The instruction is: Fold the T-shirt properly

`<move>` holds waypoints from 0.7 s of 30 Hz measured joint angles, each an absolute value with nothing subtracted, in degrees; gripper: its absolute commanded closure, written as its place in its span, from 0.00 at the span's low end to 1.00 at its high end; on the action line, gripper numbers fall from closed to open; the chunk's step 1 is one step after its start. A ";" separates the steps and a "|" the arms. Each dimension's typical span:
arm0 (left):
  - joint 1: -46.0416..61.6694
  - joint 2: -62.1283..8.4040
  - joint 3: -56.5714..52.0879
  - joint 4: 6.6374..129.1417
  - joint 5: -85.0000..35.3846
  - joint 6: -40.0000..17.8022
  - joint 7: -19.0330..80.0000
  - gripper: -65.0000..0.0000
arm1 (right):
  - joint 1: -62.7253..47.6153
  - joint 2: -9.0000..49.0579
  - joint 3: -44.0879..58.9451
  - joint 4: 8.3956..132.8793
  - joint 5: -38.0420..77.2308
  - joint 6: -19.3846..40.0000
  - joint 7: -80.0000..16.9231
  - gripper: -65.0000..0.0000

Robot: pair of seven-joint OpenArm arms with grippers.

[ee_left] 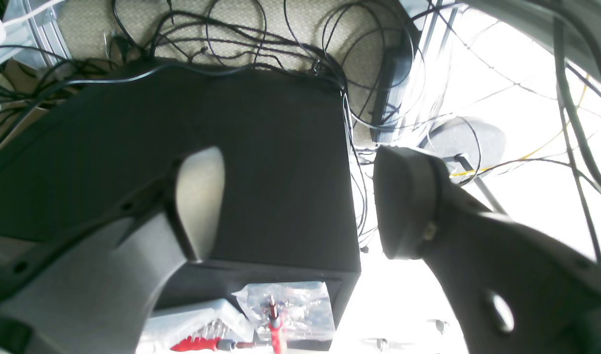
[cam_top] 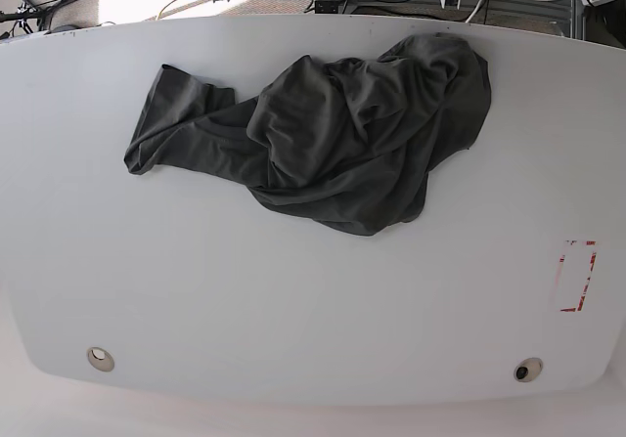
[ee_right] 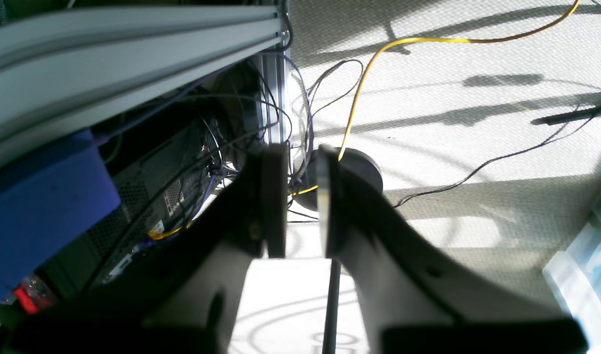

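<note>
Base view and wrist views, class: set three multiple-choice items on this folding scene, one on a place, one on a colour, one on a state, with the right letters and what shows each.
1. Where does the crumpled dark grey cloth T-shirt lie on the white table?
A. Far half
B. Near edge
C. On the floor

2. What colour is the rectangular outline marked on the table?
A. Blue
B. Red
C. Green

3. How does the left claw stand?
A. Open, holding nothing
B. Shut on the T-shirt
C. Shut on a cable

Key: 1 A, the shirt sits toward the table's far edge; 2 B, the marking is red; 3 A, floor shows through the wide gap between its fingers.
</note>
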State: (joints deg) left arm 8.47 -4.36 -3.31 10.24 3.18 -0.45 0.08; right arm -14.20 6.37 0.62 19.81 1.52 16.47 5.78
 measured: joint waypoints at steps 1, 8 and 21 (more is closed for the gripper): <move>10.63 -4.58 -3.33 14.59 2.98 -0.40 -1.37 0.31 | -18.17 6.35 0.84 26.09 1.56 15.86 5.74 0.84; 7.75 -4.14 -3.27 9.74 3.42 -0.49 -3.99 0.31 | -11.31 5.65 0.38 20.18 1.78 16.53 7.09 0.84; 7.97 -4.34 -3.49 10.04 3.36 -0.47 -4.10 0.31 | -12.14 5.72 0.38 20.47 1.34 16.49 5.91 0.86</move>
State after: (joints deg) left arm 7.97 -4.34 -3.49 10.04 3.36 -0.47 -4.10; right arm -12.14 5.72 0.38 20.47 1.34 16.49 5.91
